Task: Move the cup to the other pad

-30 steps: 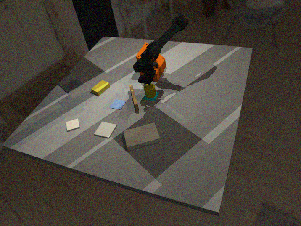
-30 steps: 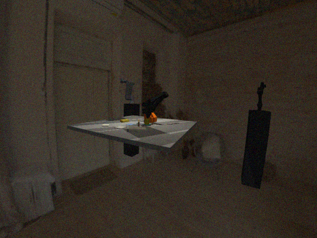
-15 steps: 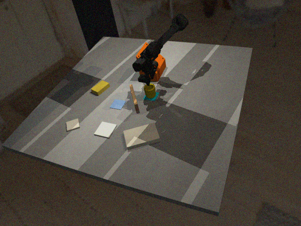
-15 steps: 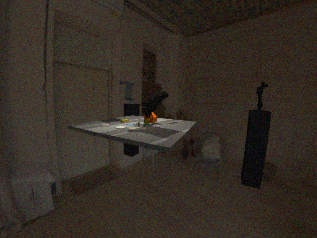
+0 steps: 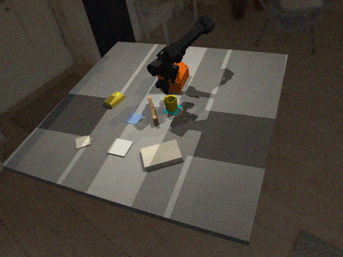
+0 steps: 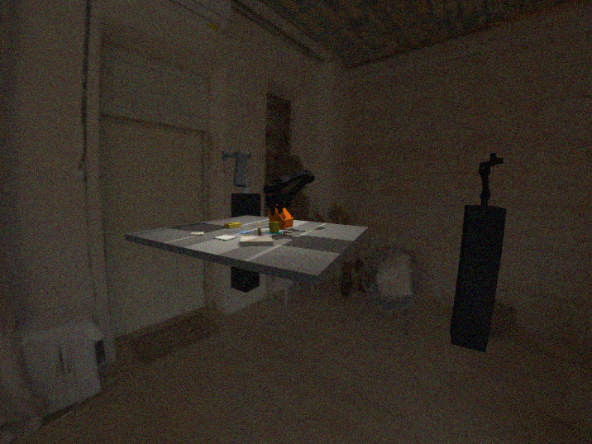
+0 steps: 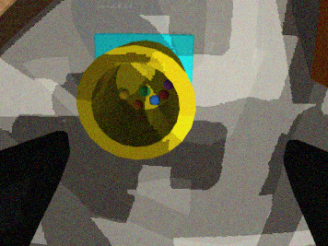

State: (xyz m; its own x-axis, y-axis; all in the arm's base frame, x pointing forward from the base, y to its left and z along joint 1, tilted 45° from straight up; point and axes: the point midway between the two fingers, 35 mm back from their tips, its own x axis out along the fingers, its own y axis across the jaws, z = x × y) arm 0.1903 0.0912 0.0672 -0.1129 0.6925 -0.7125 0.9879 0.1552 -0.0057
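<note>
The yellow cup [image 5: 170, 103] [image 6: 274, 226] [image 7: 134, 99] stands upright on the cyan pad [image 5: 177, 108] [image 7: 115, 42]. Several coloured marbles [image 7: 151, 94] lie inside it. The light blue pad [image 5: 134, 118] lies bare to the cup's left, beyond a wooden bar. My gripper [image 5: 164, 87] [image 7: 178, 147] is open and hangs above and just behind the cup. Its dark fingers stand wide apart at the lower corners of the wrist view, clear of the cup. Nothing is between them.
A wooden bar [image 5: 153, 110] stands on edge between the two pads. A yellow block [image 5: 114, 99] lies at the left. Two white tiles [image 5: 83, 141] [image 5: 120, 147] and a beige slab [image 5: 161, 153] lie in front. The arm's orange base [image 5: 180, 78] stands behind the cup.
</note>
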